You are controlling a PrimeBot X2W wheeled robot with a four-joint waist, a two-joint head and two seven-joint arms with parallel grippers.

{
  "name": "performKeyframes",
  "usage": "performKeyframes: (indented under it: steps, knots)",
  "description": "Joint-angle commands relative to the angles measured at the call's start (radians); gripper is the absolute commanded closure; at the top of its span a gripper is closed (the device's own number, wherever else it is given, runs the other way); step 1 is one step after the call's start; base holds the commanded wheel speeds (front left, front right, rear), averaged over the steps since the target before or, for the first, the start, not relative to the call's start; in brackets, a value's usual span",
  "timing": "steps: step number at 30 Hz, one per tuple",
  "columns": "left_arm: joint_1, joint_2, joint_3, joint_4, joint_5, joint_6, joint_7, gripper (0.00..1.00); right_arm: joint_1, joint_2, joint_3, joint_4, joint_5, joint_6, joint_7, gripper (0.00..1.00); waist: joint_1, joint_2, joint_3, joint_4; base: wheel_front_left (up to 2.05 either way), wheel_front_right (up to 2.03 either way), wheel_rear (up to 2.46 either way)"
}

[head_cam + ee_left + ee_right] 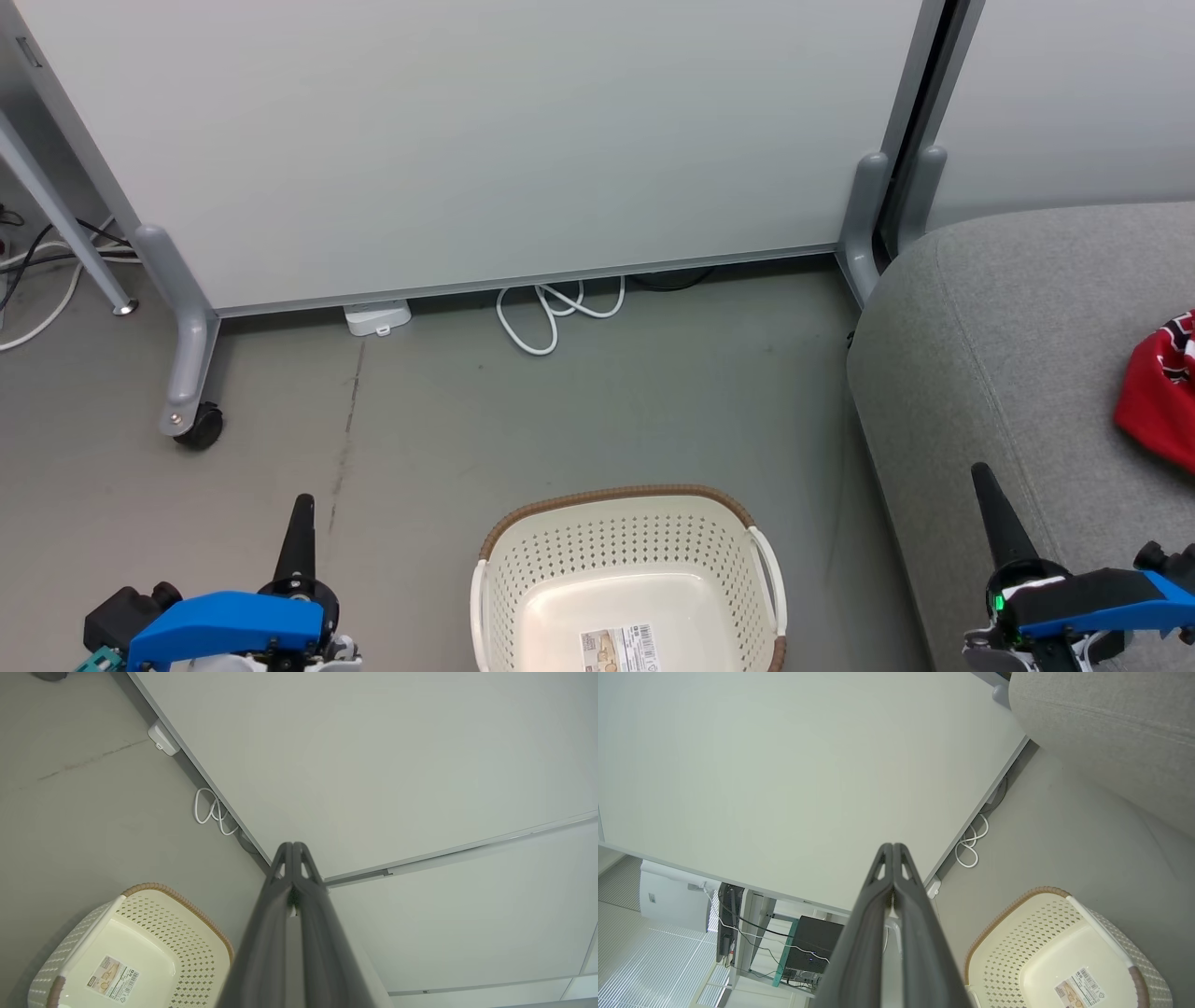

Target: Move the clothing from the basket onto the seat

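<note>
Clothing (1156, 392) lies on the seat (1008, 355), at the right edge. Basket (616, 546) stands on the floor (560, 411) beside the seat. Left gripper (302, 511) and right gripper (984, 481) are squeezed closed, holding nothing.

a pale partition panel (485, 140) stood across the back on grey metal legs, one ending in a black caster (200, 427). a second panel (1074, 103) stood just beside it on the right. the floor (597, 411) was smooth grey with a faint dark streak (349, 411). at the panel's lower edge lay a looped white cable (558, 317) and a small white box (377, 317) — the light was soft and even.
</note>
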State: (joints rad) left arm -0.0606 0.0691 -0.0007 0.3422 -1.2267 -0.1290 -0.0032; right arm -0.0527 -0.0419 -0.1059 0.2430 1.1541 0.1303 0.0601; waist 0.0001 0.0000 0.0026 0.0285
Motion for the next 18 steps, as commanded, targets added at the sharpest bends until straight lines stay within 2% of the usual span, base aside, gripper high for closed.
performKeyframes:
  steps: [1,18]
  knots:
    - [-0.024,0.002,0.013,-0.016,-0.021,-0.002,0.006,1.0,-0.019,-0.008,-0.003,-0.006,0.024,0.0,0.004,1.0,-0.0001,0.0,0.0,-0.001,0.0,0.0,0.0]
    - [-0.035,-0.005,0.05,-0.047,-0.152,-0.002,0.048,1.0,-0.035,-0.01,-0.005,-0.003,0.181,0.001,0.023,1.0,-0.0001,0.0,0.0,-0.009,0.0,0.0,0.0]
